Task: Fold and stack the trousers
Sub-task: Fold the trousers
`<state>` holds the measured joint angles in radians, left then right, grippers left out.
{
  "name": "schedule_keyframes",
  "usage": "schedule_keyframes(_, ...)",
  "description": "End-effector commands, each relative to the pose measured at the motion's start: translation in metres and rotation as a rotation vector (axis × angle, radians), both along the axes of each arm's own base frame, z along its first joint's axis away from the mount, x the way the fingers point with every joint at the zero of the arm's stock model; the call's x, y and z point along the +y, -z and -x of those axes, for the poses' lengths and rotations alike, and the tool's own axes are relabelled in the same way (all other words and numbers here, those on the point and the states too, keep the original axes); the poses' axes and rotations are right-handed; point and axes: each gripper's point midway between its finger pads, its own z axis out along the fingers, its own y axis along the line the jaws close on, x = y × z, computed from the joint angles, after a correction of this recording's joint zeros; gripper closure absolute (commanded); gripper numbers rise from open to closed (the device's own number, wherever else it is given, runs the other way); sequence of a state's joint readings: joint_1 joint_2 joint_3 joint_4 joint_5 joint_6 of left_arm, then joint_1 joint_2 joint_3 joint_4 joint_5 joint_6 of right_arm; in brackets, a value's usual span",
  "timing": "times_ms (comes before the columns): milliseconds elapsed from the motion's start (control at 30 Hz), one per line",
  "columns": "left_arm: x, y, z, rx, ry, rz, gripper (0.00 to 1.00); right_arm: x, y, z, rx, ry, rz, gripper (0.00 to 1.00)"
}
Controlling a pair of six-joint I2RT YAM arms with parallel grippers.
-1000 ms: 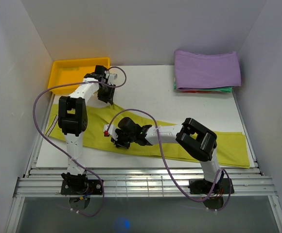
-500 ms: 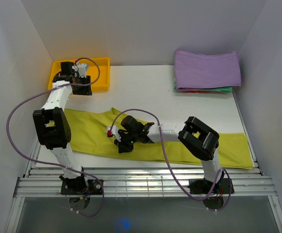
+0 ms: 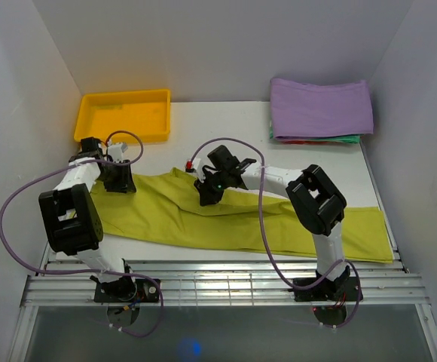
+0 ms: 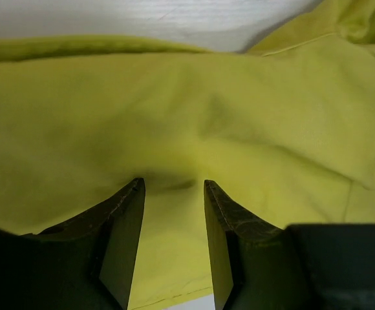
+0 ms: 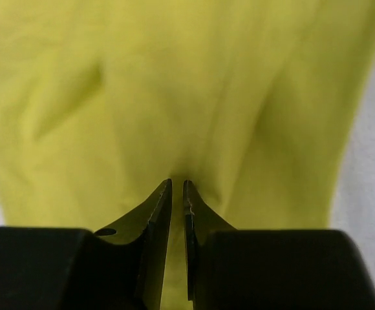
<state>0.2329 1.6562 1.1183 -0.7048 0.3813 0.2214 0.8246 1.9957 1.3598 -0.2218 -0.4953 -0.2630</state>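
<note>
The yellow-green trousers (image 3: 279, 226) lie stretched across the white table from the left edge to the right edge. My left gripper (image 3: 122, 183) is at their far left end. In the left wrist view its fingers (image 4: 173, 184) stand apart, tips hovering above the cloth (image 4: 239, 116). My right gripper (image 3: 207, 197) moves just above the cloth near the middle. In the right wrist view its jaws (image 5: 177, 183) are almost together, and the cloth (image 5: 110, 97) lies beyond the tips, with nothing held.
A yellow tray (image 3: 124, 113) stands at the back left. A folded purple cloth (image 3: 320, 109) lies on a small stack at the back right. Bare white table (image 3: 226, 136) shows between them. Walls close in on both sides.
My left gripper came from the yellow tray down over the left end of the trousers. My right gripper moved back and to the right, leaving the cloth's upper edge where it was.
</note>
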Motion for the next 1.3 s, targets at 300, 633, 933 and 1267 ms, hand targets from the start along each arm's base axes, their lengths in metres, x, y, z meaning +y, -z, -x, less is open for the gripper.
schedule_keyframes(300,0.070,0.008,0.015,0.002,-0.182,-0.093,0.46,-0.026,-0.034,-0.109,-0.094,0.183,-0.002,0.66)
schedule_keyframes(633,0.058,-0.029,-0.008,-0.122,-0.101,-0.039,0.43,-0.256,-0.115,-0.112,-0.059,0.330,0.134,0.21)
schedule_keyframes(933,0.081,-0.033,-0.050,-0.157,-0.063,-0.112,0.41,-0.489,-0.059,-0.032,0.084,0.733,0.514,0.27)
schedule_keyframes(1267,0.080,-0.005,-0.048,-0.112,-0.028,-0.159,0.39,-0.590,-0.029,-0.027,0.110,0.903,0.691,0.42)
